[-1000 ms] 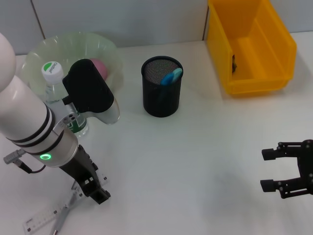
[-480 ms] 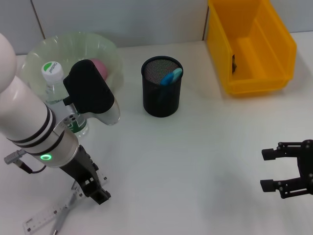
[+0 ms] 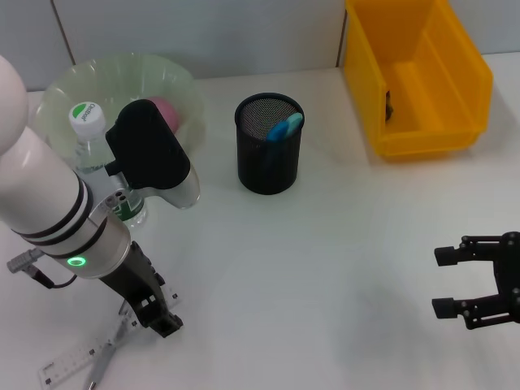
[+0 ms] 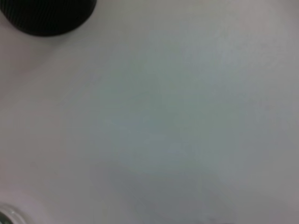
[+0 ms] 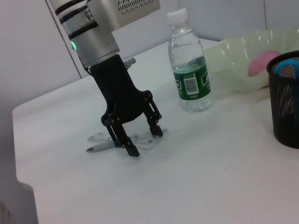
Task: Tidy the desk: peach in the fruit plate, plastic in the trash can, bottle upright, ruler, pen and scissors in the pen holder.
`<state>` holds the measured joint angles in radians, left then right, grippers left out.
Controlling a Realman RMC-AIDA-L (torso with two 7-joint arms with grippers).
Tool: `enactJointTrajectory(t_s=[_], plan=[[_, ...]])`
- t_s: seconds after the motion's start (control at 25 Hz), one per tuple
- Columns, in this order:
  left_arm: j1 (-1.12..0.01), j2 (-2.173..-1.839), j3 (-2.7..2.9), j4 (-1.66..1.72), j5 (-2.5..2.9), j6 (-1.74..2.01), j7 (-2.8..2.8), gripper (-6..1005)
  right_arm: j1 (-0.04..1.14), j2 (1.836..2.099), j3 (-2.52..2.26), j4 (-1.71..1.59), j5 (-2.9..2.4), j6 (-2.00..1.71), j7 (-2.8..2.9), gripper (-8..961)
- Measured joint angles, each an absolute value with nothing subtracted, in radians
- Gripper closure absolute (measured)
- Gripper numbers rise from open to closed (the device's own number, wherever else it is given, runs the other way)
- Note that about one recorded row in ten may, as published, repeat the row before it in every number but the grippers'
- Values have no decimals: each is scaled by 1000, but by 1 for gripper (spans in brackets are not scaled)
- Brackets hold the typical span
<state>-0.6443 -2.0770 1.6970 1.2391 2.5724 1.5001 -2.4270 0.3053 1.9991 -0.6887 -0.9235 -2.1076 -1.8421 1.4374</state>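
Note:
My left gripper (image 3: 154, 318) is open at the desk's front left, its fingers (image 5: 133, 152) straddling the clear ruler (image 5: 140, 139), which lies flat. The pen (image 5: 98, 148) lies beside and partly under the ruler (image 3: 69, 363). The bottle (image 3: 91, 154) stands upright next to the fruit plate (image 3: 65, 85), which holds the pink peach (image 3: 165, 110). The black mesh pen holder (image 3: 270, 154) has the blue-handled scissors (image 3: 284, 127) in it. I cannot make out any plastic. My right gripper (image 3: 455, 280) hangs open at the front right, away from everything.
The yellow trash can (image 3: 455, 89) stands at the back right with a small dark item (image 3: 388, 104) inside. Bare desk lies between the pen holder and my right gripper. The left wrist view shows only tabletop, the pen holder's base (image 4: 46, 18) and a bit of the bottle.

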Motion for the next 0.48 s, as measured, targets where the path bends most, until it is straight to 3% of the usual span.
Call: enactJointTrajectory(t_s=[0.16,0.48], plan=[[-644,-2077,1696,1233,2572,1499,-2427,269,305,2000,-689,-923,-2108,-1841,1438,118],[-646,-2077,1695,1216,2572,1494,-2427,398,305,2002,-689,-923,-2108,-1841,1439,118]])
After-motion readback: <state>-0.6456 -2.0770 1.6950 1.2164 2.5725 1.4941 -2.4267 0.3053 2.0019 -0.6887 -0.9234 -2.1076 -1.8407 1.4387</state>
